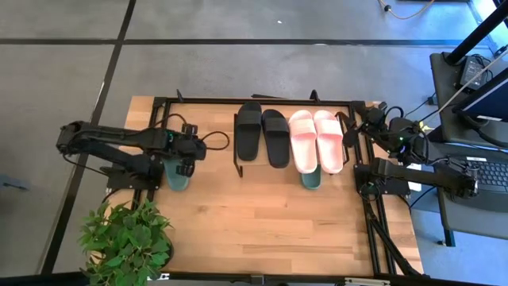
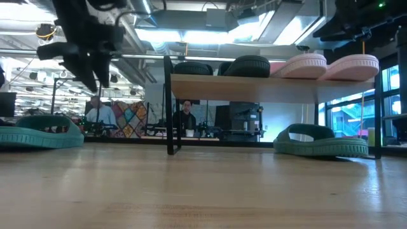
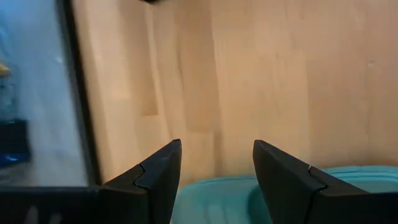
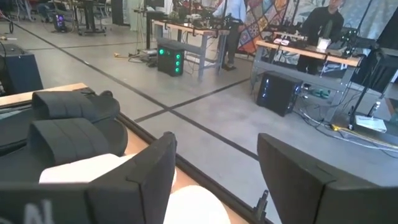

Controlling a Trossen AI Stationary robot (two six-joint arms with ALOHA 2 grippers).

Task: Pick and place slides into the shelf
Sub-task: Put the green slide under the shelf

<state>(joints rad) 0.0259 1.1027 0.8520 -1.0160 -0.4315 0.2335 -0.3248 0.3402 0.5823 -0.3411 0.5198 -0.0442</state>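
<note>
the left pincer (image 1: 185, 163) hangs with its fingers (image 3: 155, 180) spread and nothing between them, just above a dark green slide (image 1: 176, 176) that lies flat on the wooden surface (image 1: 262, 222), well to the left of the shelf (image 1: 238, 171). in the left wrist view that green slide (image 3: 280, 196) shows just beyond the fingertips, with bare wood past it and a black frame bar along the surface's edge. in the low view the pincer (image 2: 95, 60) is up in the air, clear of the slide (image 2: 38, 133) under it.

the right pincer (image 1: 373, 127) waits at the right end of the shelf, raised, fingers (image 4: 149, 177) apart and empty. its wrist view looks past the black pair toward the room.

on the shelf's board sit the black slides (image 1: 262, 135) at its left part and the light pink slides (image 1: 316, 141) at its right part, side by side. the second dark green slide (image 1: 310, 179) pokes out from under the pink pair, on the surface below the shelf board (image 2: 254, 89); in the low view it (image 2: 321, 141) lies near the shelf's right leg.

a potted plant (image 1: 127, 238) stands at the surface's near left corner, in front of the left arm. in the room behind the shelf, people (image 2: 186, 117) stand at workbenches.
</note>
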